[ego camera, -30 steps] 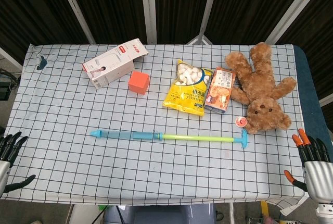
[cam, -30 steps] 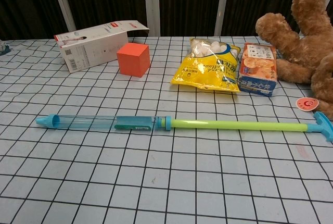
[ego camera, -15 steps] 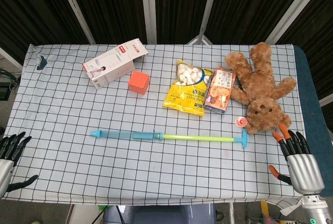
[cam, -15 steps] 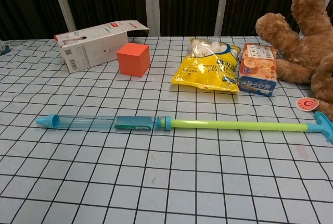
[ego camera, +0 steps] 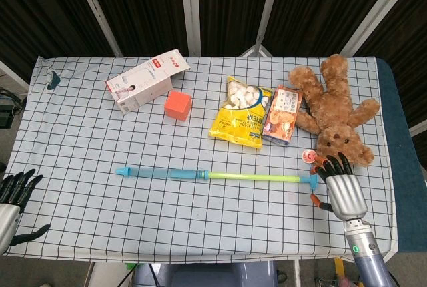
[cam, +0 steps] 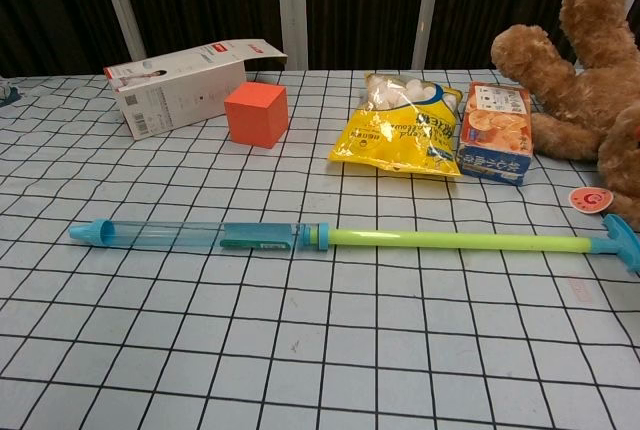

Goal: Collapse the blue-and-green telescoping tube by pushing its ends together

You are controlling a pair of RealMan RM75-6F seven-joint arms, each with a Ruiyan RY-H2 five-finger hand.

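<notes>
The telescoping tube [ego camera: 213, 175] lies fully extended across the checked tablecloth, its clear blue barrel on the left and its green rod [cam: 450, 241] on the right. A blue T-handle [cam: 625, 240] caps the right end. My right hand [ego camera: 341, 190] hovers with fingers spread just right of that handle, holding nothing. At the table's front left corner my left hand [ego camera: 13, 199] hangs open, well away from the tube's blue left tip [ego camera: 121, 170]. Neither hand shows in the chest view.
Behind the tube stand a white carton [ego camera: 146, 80], an orange cube [ego camera: 178, 105], a yellow snack bag [ego camera: 243, 111] and an orange snack box [ego camera: 283, 114]. A brown teddy bear [ego camera: 337, 113] and a small red disc [ego camera: 308, 156] lie close behind the right hand.
My right hand has moved left and inward from the table's right edge to just beside the tube's T-handle. The left hand and the tube have barely shifted.
</notes>
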